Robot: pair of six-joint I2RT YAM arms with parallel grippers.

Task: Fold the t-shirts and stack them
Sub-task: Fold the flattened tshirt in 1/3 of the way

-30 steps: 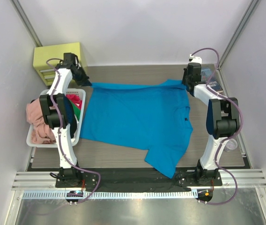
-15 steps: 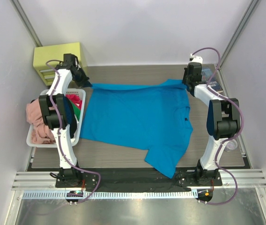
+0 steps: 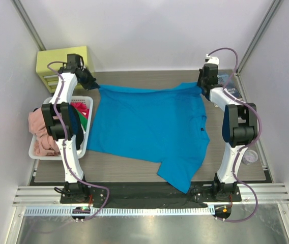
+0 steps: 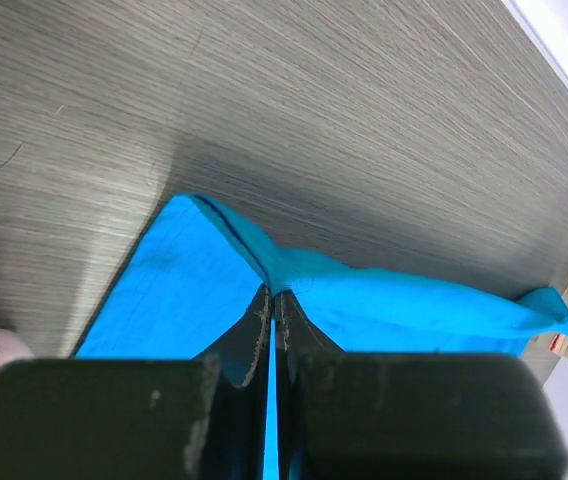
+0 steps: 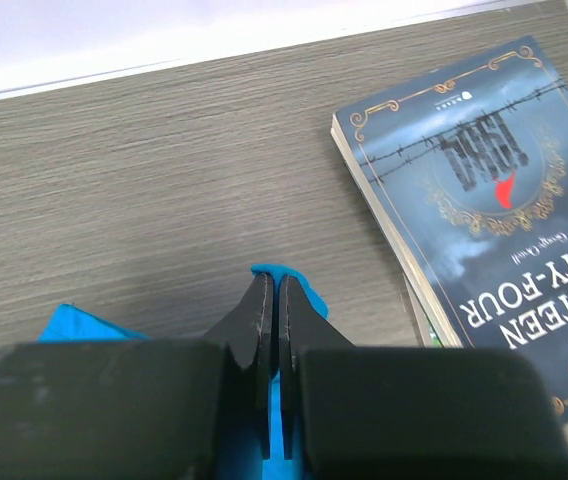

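A turquoise-blue t-shirt (image 3: 147, 127) lies spread over the middle of the table, its near end hanging over the front edge. My left gripper (image 3: 94, 85) is shut on the shirt's far left corner (image 4: 214, 270). My right gripper (image 3: 202, 87) is shut on its far right corner (image 5: 299, 285). The far hem runs taut between the two grippers, a little above the table. Pink (image 3: 40, 134), red (image 3: 80, 108) and green cloth lie in and over a white basket (image 3: 83, 147) at the left.
Dark-blue-covered books (image 3: 232, 90) lie at the far right, close beside my right gripper, also in the right wrist view (image 5: 484, 190). A yellow-green box (image 3: 58, 66) stands at the far left corner. White walls close in the table.
Both grippers have moved a little toward the far wall, pulling the shirt's far hem straighter and tauter. The rest of the shirt has barely shifted.
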